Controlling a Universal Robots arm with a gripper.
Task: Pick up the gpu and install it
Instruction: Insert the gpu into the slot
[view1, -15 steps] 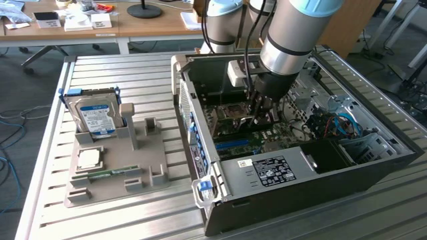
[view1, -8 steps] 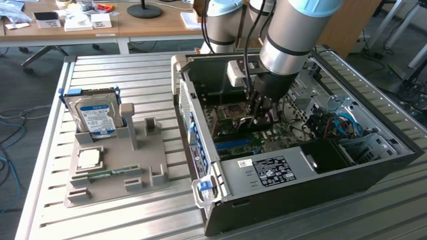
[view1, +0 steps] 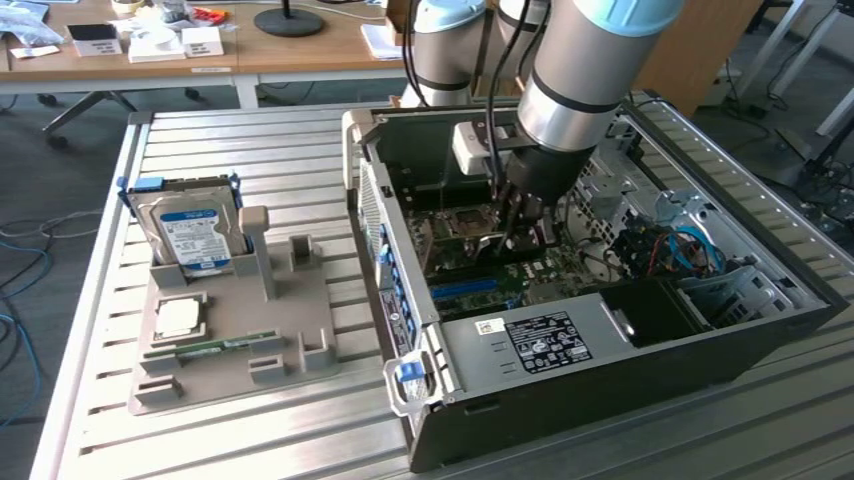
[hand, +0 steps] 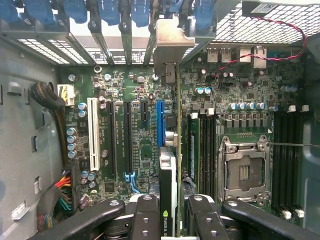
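Since the gpu (hand: 168, 190) is a thin, stiff circuit card, it probably weighs little and will not sag. I judge it fragile all the same: bare parts on one face, a contact edge that should not be scraped, and a board that could crack if twisted. The safest hold looks to be across the two flat faces at the black block, away from the contact edge and the silver bracket (hand: 170, 45). That is about where the jaws pinch it now, one finger (hand: 147, 220) on each side of the card. Smooth faces may slip, so the grip needs to stay square.

The gpu is inside the case (view1: 587, 380), standing on edge over the motherboard (hand: 135, 165), alongside the blue slot (hand: 160, 122), with its bracket toward the case's rear slot openings. Whether its edge has entered a slot I cannot tell.

The case lies open on a slatted metal surface (view1: 240, 150). Beside the case sits a grey fixture (view1: 300, 330) carrying a hard drive (view1: 194, 230), a processor (view1: 178, 318) and a memory stick (view1: 214, 348). Beyond the case stand wooden desks (view1: 267, 50), and cables (view1: 20, 250) trail on the floor.
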